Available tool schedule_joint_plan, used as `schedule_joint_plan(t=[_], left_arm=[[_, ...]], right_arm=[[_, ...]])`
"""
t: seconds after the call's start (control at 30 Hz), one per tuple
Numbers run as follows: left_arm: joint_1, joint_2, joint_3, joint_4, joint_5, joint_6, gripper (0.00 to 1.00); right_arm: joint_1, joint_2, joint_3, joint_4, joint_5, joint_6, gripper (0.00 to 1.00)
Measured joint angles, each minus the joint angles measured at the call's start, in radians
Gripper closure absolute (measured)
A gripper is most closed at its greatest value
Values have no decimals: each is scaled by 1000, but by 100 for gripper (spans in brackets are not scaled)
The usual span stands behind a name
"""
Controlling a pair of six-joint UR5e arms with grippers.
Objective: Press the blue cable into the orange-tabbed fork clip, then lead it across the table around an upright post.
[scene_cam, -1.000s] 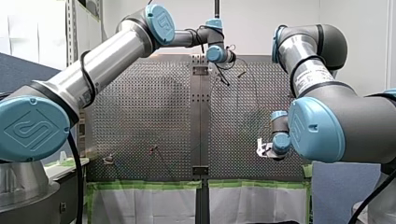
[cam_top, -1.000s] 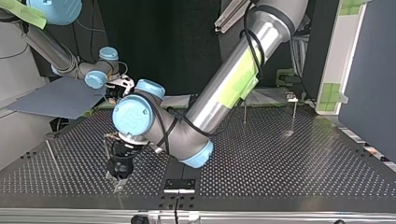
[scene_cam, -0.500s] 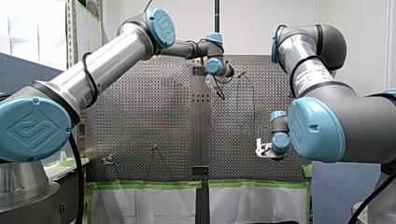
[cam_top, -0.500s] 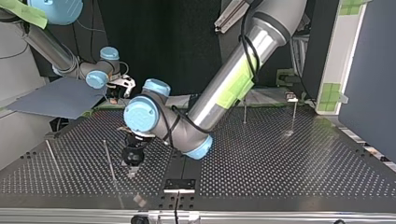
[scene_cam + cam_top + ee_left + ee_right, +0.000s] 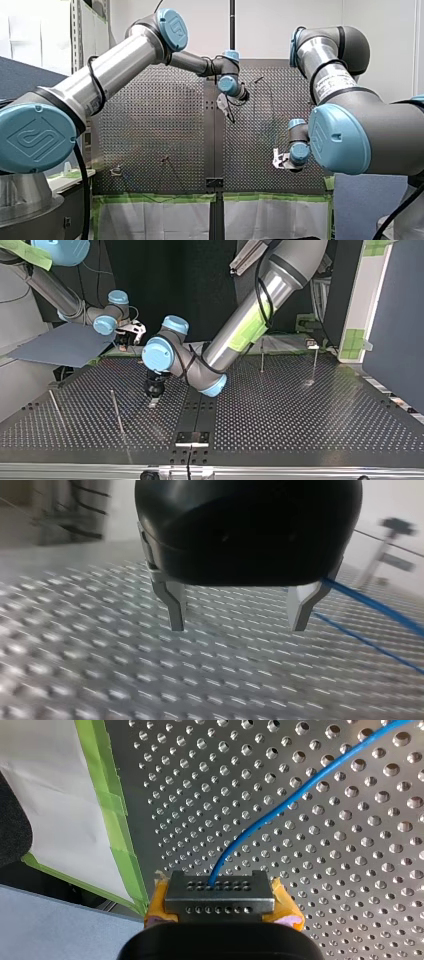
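Blue cable (image 5: pixel 260 825): pinched in right end effector (image 5: pixel 219 892), running into a holed metal block between the yellow pads (image 5: pixel 286 906). From the block, curving away ahead over the perforated counter (image 5: pixel 350 870); resting on the metal or just above it, cannot tell. Beside the end effector, a strip of green tape (image 5: pixel 112 820) along the counter's edge.

Left end effector (image 5: pixel 239 622): black body, two metal fingers (image 5: pixel 175 607) spread wide, nothing between them, tips just above the counter. Same cable (image 5: pixel 380 610) running close past the outer side of one finger and slanting away over the holes; touching the finger or not, cannot tell. Further ahead, a blurred upright post (image 5: pixel 374 562).

Seen from the top view: left end effector (image 5: pixel 154 396) pointing down near the dark middle strip (image 5: pixel 200 410) of the counter; right end effector (image 5: pixel 129 334) at the far edge, at the view's left, well apart from it. Thin posts standing on both halves of the counter, two at the view's left, two at its far right. Yellow-green patch (image 5: pixel 252 330) stuck on the left arm's silver tube.

Writing: white label (image 5: pixel 334 84) on the right arm's tube in the front view, print too small to read. Blue caps (image 5: pixel 31 137) on the arm joints with a raised looping emblem, letters not clear.
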Motion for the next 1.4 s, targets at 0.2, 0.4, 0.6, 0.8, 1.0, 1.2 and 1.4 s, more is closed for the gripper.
schedule_joint_plan(t=[0.2, 0.4, 0.6, 0.8, 1.0, 1.2, 1.4], left_arm=[[-4, 3, -23, -52, 47, 10, 0], [2, 11, -24, -92, 93, 11, 0], [7, 21, -24, -108, 99, 12, 0], [12, 32, -24, -126, 80, 13, 0], [13, 55, -25, -132, 55, 16, 0], [-1, 84, -25, -163, 46, 41, 0], [-22, 124, -46, -188, 37, 85, 0]], right_arm=[[1, 0, 0, 0, 0, 1, 100], [3, 0, 0, 0, -1, 1, 100], [5, 0, 0, 0, 0, 1, 100], [6, 0, 0, 0, -1, 0, 100], [8, 0, 0, 0, -1, -1, 100], [9, 0, 0, 1, -1, -1, 100], [9, 0, 0, 2, -1, -1, 100]])
